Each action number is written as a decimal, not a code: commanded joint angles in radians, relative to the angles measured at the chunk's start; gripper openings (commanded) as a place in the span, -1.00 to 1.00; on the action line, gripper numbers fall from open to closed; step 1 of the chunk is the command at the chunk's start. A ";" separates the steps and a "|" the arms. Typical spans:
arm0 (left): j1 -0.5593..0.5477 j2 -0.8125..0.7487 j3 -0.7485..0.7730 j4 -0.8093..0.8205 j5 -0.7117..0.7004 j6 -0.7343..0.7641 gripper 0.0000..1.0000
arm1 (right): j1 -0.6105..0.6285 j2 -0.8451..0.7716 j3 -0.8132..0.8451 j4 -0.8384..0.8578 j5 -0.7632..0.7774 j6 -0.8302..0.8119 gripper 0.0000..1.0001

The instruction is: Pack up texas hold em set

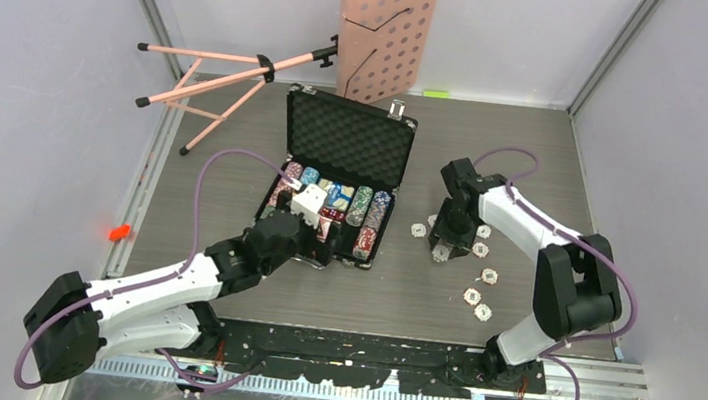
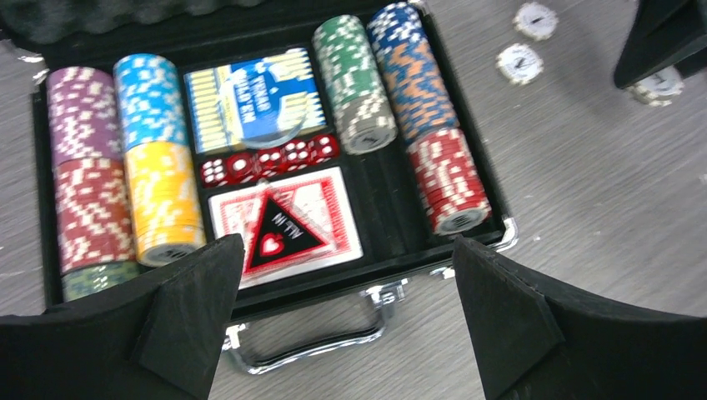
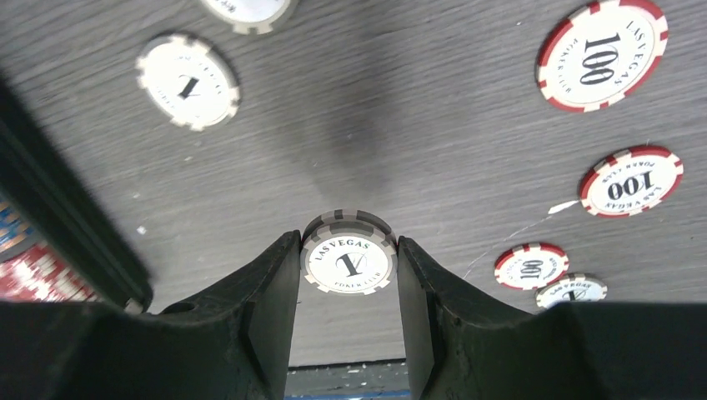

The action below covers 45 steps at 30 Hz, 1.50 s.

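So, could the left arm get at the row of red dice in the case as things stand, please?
Probably yes. The case lies open, the left gripper hangs open above its near edge, and nothing covers the red dice. They sit snug between two card decks, so gripping could be awkward.

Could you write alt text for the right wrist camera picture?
The right gripper pinches a white chip marked 1. Other white chips and red chips lie loose on the grey table, with the case at left.
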 commanded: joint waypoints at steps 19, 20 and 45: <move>-0.171 0.527 0.197 0.720 0.227 -0.705 0.55 | 0.007 -0.304 0.058 -0.014 -0.247 0.297 -0.33; -0.171 0.556 0.213 0.731 0.229 -0.716 0.54 | 0.007 -0.310 0.054 -0.011 -0.250 0.300 -0.33; -0.171 0.701 0.350 0.677 0.201 -0.739 -0.37 | 0.007 -0.388 -0.006 0.015 -0.297 0.318 -0.33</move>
